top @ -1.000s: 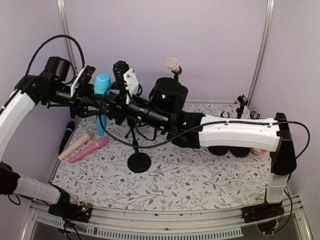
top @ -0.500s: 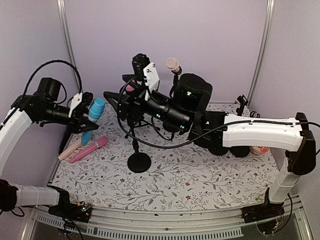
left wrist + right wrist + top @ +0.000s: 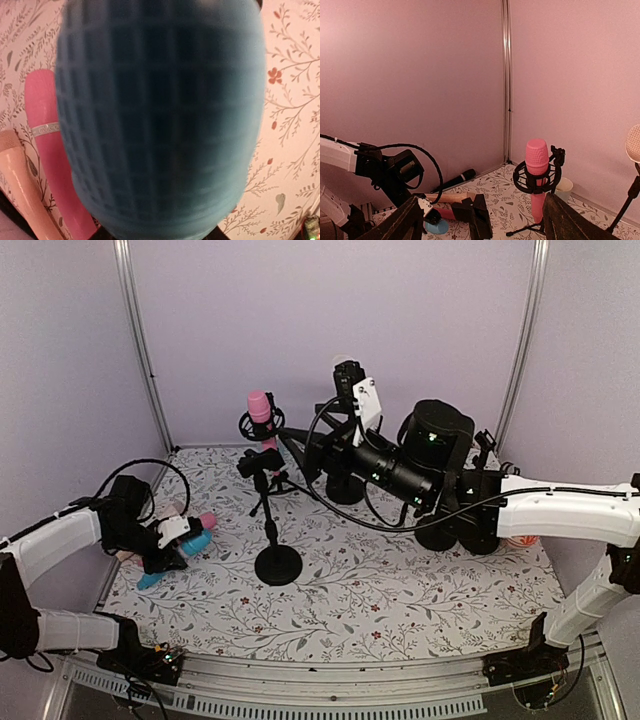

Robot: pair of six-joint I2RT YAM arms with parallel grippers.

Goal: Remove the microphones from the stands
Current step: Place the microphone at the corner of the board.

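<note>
Now, blue mic (image 3: 196, 539): off the stand, low at the near left of the counter (image 3: 400, 600), tilted, head pointing right. Its grille fills the left wrist view. Whether it touches the counter I cannot tell.
left jaws: pinching the blue mic around its body; the fingers are hidden behind the mic in the wrist view.
stand (image 3: 277, 564): upright near the middle of the counter, with a round base and a clip at the top of the pole. It is well apart from the blue mic.
right jaws: spread wide and gripping nothing, raised near the top of the stand and apart from it.
pink mic (image 3: 46, 150): 1 of 2 pink ones, lying flat just beside the blue mic.
peach mic (image 3: 14, 185): lying alongside the pink mic, on its left.
mounted mic (image 3: 259, 407): pink, upright in a shock mount on a tripod, beyond the stand.
black mic (image 3: 454, 181): lying by the far left wall.
cup (image 3: 563, 189): behind the tripod.
</note>
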